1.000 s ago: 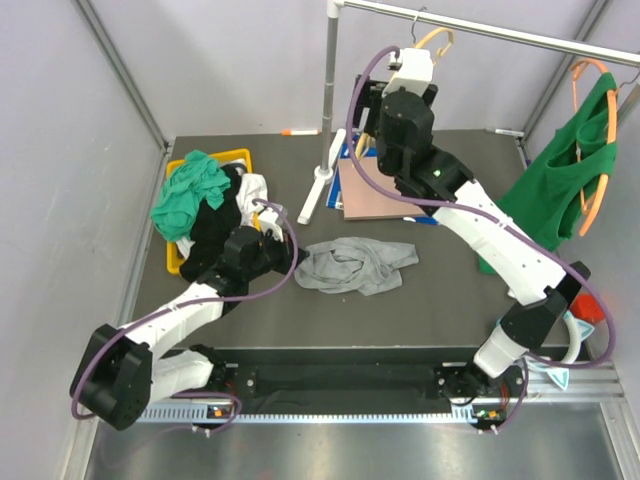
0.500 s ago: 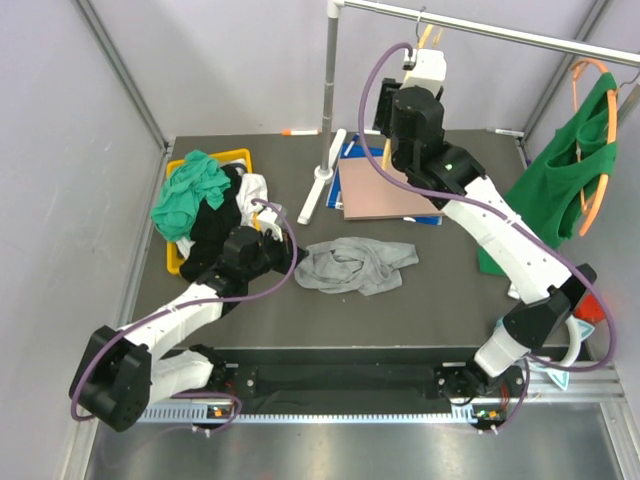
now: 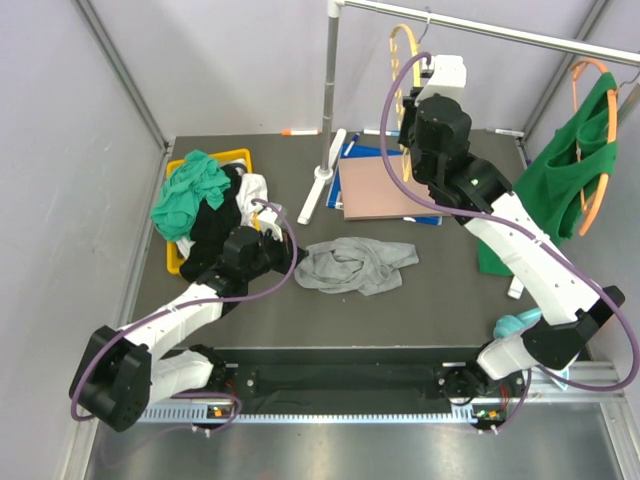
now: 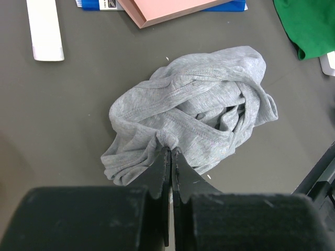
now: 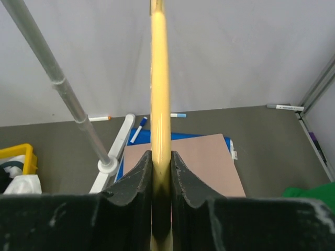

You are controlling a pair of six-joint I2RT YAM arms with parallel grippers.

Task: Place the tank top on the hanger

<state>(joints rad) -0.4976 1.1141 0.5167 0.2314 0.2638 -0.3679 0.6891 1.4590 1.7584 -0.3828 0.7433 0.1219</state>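
The light grey tank top (image 3: 355, 265) lies crumpled mid-table, and in the left wrist view the tank top (image 4: 193, 112) fills the centre. My left gripper (image 3: 297, 262) sits at its left edge. There the left gripper (image 4: 170, 150) is shut, with a fold of the grey fabric pinched at its tips. The pale yellow hanger (image 3: 398, 62) hangs from the rail at the back. My right gripper (image 3: 418, 88) is raised to it. In the right wrist view the right gripper (image 5: 160, 157) is shut on the hanger (image 5: 159, 78), whose bar runs straight up between the jaws.
A yellow bin (image 3: 175, 262) at the left holds a teal cloth (image 3: 190, 190) and dark and white clothes. A pink board (image 3: 375, 190) lies on a blue one behind the top. The rail post (image 3: 327, 100) stands on a white base (image 3: 318, 190). A green top on an orange hanger (image 3: 560, 185) hangs at the right.
My right gripper has closed from open onto the yellow hanger while the arm shifted right under the rail, and the hanger has swung round. The left arm and grey top have not moved.
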